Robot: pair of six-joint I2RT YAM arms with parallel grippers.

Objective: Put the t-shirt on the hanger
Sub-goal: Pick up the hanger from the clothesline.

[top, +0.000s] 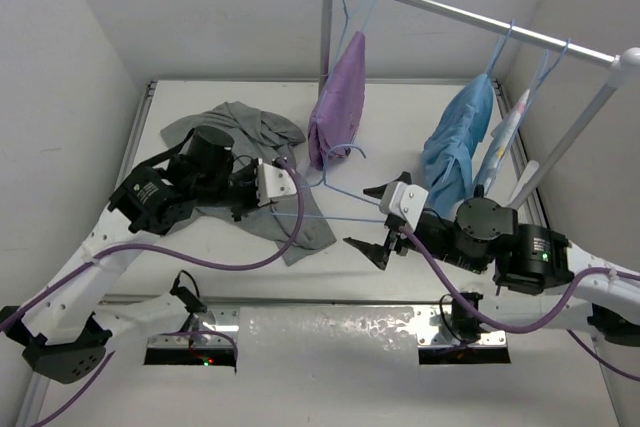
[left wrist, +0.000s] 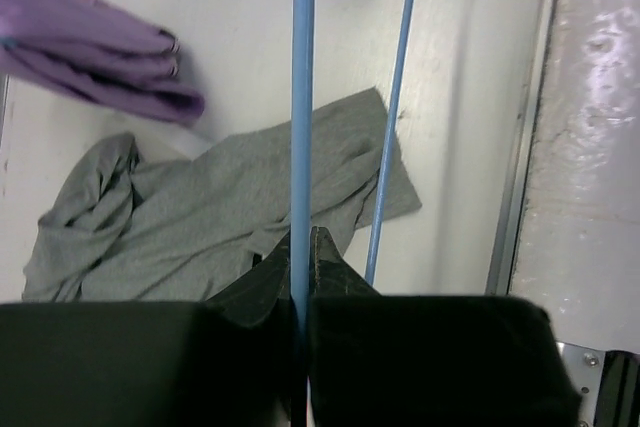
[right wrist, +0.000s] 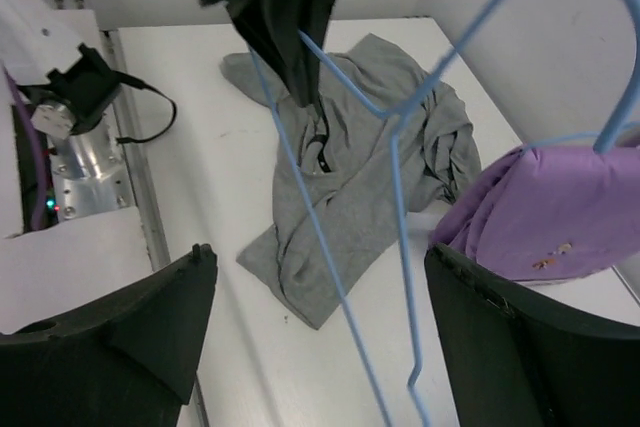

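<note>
**Entry: hanger-loading station, current state**

- **Left gripper** (left wrist: pixel 302 247): clamped fully shut on one wire of the hanger (left wrist: pixel 302 97). I hold the frame in the air above the tabletop (top: pixel 330 267).
- **Right gripper** (top: pixel 372 220): jaws stand wide apart with nothing held. In its wrist view the hanger's far wires run through the gap between the fingers (right wrist: pixel 160 317), and I see no contact.
- **T-shirt** (top: pixel 240 122): grey, lying crumpled and partly folded on the tabletop beneath my left arm. It is not yet on the hanger. I cannot make out the neck opening.
- **Rack** (top: pixel 470 15): carries a purple garment (top: pixel 338 97) and a light-blue garment (top: pixel 455 142), each on its own hanger.

**Hazards, as I judge them**

1. The wire is thin and pinched at one point only, so the frame may pivot in my left gripper once anything pushes on it.
2. If I close the right gripper off-centre, it may slip past the wire or knock the frame askew.
3. The hanger's hook sits near the purple garment, so a careless swing may snag that cloth.
4. The bunched shirt gives no clear entry, and the hanger's corner may catch a fold or a sleeve instead of the neck.
</note>
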